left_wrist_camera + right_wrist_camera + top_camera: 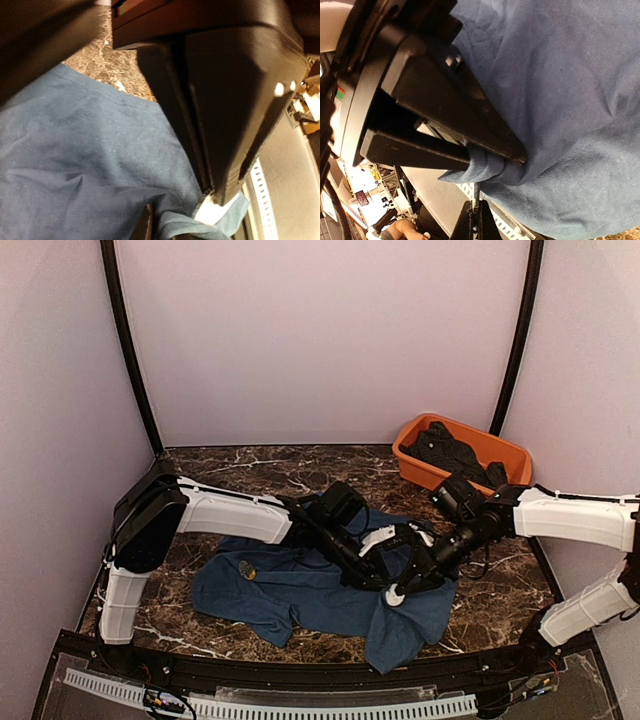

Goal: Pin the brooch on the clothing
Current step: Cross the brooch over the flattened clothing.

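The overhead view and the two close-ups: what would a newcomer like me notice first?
Likely the blue T-shirt crumpled across the dark marble table, with the left arm and right arm meeting over its middle. Close up, the right arm's fingers pinch a fold of its cloth. The bright orange tub of dark clothes in the back right corner also stands out.

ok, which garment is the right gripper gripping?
The blue shirt spread on the table: the right gripper pinches a fold of it. The dark clothes sit apart in the orange tub.
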Controlling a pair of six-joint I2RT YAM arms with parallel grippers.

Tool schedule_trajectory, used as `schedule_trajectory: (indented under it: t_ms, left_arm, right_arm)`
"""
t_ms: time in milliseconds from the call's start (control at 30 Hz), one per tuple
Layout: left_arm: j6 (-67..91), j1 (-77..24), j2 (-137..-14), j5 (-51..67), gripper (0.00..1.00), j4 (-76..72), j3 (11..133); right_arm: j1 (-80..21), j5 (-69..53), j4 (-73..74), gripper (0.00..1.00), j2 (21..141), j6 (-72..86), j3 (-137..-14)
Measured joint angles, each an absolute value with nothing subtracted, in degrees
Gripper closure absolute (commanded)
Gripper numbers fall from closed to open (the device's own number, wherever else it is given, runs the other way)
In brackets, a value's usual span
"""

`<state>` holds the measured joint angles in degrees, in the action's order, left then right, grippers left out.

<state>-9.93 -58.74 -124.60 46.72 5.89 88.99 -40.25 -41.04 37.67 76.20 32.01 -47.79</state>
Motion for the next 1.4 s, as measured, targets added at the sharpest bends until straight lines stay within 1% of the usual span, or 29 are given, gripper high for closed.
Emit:
schedule_trajectory:
  t_ms: [33, 67, 167, 200, 267, 300, 400, 467, 667, 733, 933, 1200, 1400]
  left_arm:
    - [-9.9, -58.7, -124.6, 46.3, 0.77, 5.7, 89.0]
    - [-9.8, -58.7, -124.6, 46.0, 0.75, 5.5, 88.9]
    - [-9.8, -58.7, -124.6, 45.2, 0.64, 4.7, 88.7]
    - [-9.9, -58.7, -124.6, 44.8, 0.62, 4.5, 88.6]
    - [-9.7, -58.6, -124.6, 44.4, 0.56, 4.0, 88.5]
    - [-9.6, -58.6, -124.6, 44.2, 0.51, 3.6, 88.4]
    - [-9.3, -58.3, -124.4, 43.9, 0.41, 2.6, 87.9]
    - [-8.8, -57.9, -123.8, 43.9, 0.32, 1.8, 87.1]
    - [-6.8, -56.3, -121.4, 44.6, 0.16, -1.7, 84.0]
    - [-5.5, -55.8, -120.5, 47.1, 0.11, -3.1, 83.0]
    - [-2.7, -55.4, -117.2, 51.7, 0.02, -7.5, 82.6]
    - [-1.1, -55.0, -116.5, 54.7, 0.01, -10.3, 82.3]
    - [-5.7, -56.7, -117.1, 52.9, 0.01, -4.5, 83.6]
  right_arm:
    - [-39.9, -41.4, 37.7, 1.00, 76.2, 32.0, -47.7]
    - [-39.6, -41.5, 37.7, 1.00, 76.2, 31.9, -47.6]
    - [-39.0, -42.6, 37.8, 1.00, 76.2, 31.5, -47.2]
    - [-38.9, -42.9, 38.0, 1.00, 76.2, 31.3, -47.1]
    - [-38.5, -43.4, 38.2, 1.00, 76.2, 30.6, -47.0]
    - [-38.3, -43.7, 38.3, 1.00, 76.1, 30.4, -47.0]
    - [-37.8, -43.9, 38.8, 1.00, 75.9, 29.6, -47.0]
    - [-37.5, -44.0, 39.0, 1.00, 75.5, 29.1, -46.9]
    - [-36.7, -44.5, 39.0, 1.00, 74.9, 27.9, -46.7]
    - [-36.3, -43.1, 38.6, 1.00, 75.0, 27.7, -46.6]
    - [-35.6, -40.9, 38.2, 1.00, 75.0, 27.5, -46.5]
    - [-35.6, -41.2, 37.8, 1.00, 75.0, 27.5, -46.5]
    - [-35.6, -42.2, 37.7, 1.00, 75.0, 27.5, -46.8]
